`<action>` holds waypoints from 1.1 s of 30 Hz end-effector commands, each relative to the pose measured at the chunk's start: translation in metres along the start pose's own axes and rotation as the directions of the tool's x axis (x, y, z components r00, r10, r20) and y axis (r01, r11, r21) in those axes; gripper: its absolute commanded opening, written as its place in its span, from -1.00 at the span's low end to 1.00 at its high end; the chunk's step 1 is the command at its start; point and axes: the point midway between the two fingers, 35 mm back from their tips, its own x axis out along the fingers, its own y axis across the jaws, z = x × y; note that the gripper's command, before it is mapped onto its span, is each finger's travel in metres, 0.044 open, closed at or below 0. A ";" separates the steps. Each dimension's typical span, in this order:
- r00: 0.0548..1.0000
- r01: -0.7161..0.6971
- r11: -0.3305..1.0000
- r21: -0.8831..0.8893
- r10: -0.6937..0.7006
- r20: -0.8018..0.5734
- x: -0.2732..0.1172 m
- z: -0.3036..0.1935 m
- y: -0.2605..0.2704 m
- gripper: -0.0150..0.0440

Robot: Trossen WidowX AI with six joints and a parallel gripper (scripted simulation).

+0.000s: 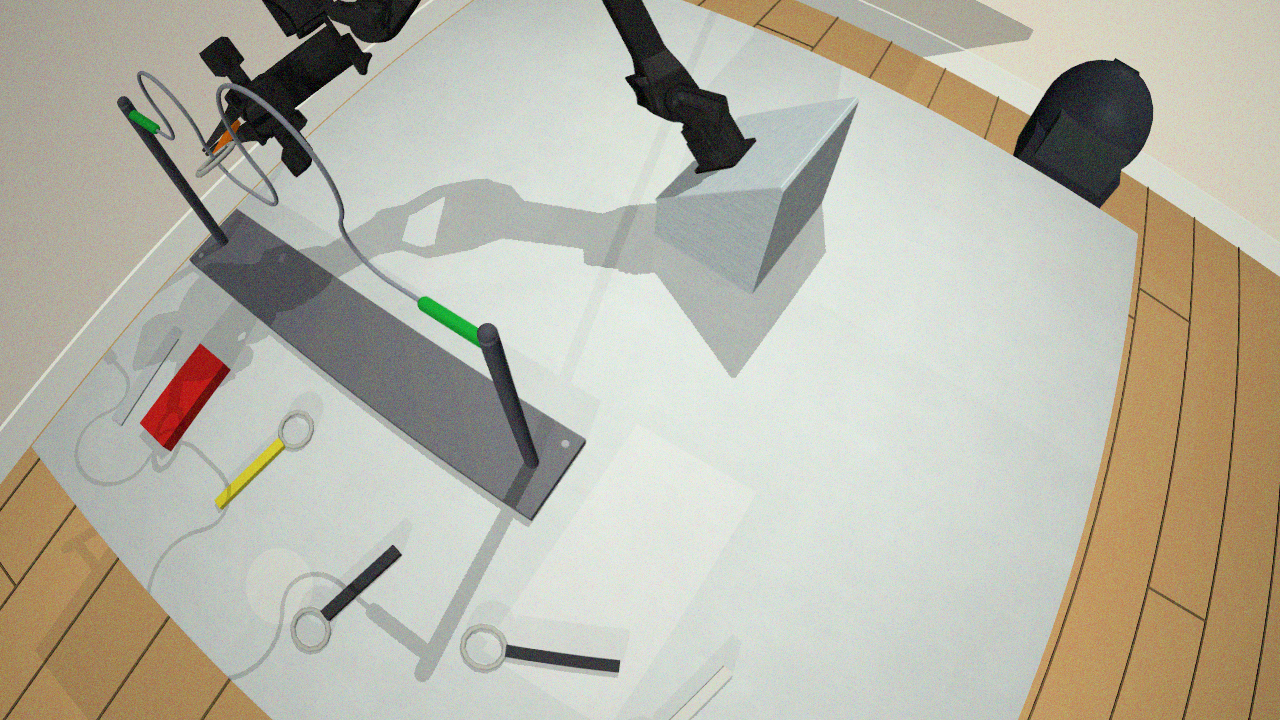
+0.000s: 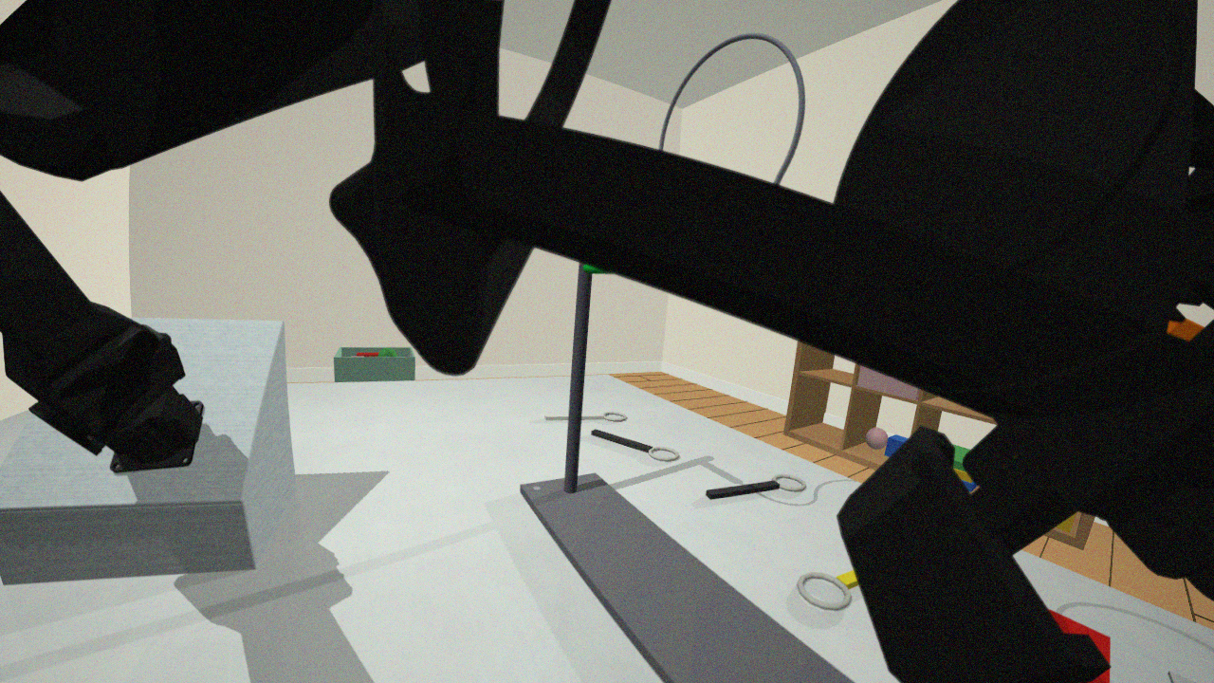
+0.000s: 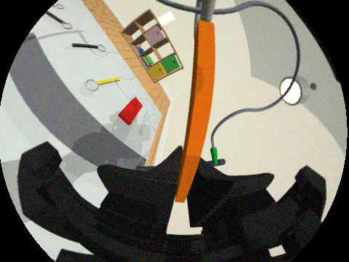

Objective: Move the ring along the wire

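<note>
"Orange handle (image 1: 228,135) (image 2: 1184,329) (image 3: 203,91) clenched in the jaws, and the ring (image 1: 202,171) (image 3: 207,11) is out over the grey wire (image 1: 341,207) (image 2: 801,97) (image 3: 298,47)!"

"How far along?"

"Pick-up done! It's nearer the far green (image 1: 144,121) (image 3: 214,156); if that's the start, it's early days. Most of the wire remains, then the near green (image 1: 452,320) (image 2: 598,267), release and retreat."

"Touching grey?"

"Can't tell!"

"Any labels?"

"No brands or writing I can read."

From here the arm (image 1: 295,76) (image 2: 679,212) looks matte black all over, built of chunky, angular sections with rounded joints; small light screw dots mark the corners of its flat foot plate (image 2: 153,463).
</note>
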 end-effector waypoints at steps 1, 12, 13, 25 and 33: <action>0.999 -0.053 0.995 0.080 0.054 -0.004 0.000 -0.001 0.017 -1.00; 0.982 -0.186 0.932 0.311 0.187 0.027 -0.004 0.007 0.056 -1.00; 0.980 -0.197 0.923 0.331 0.198 0.031 -0.005 0.008 0.059 -1.00; 0.942 -0.320 0.776 0.543 0.319 0.099 -0.015 0.026 0.096 -1.00; 0.914 -0.379 0.665 0.643 0.376 0.151 -0.023 0.042 0.114 -1.00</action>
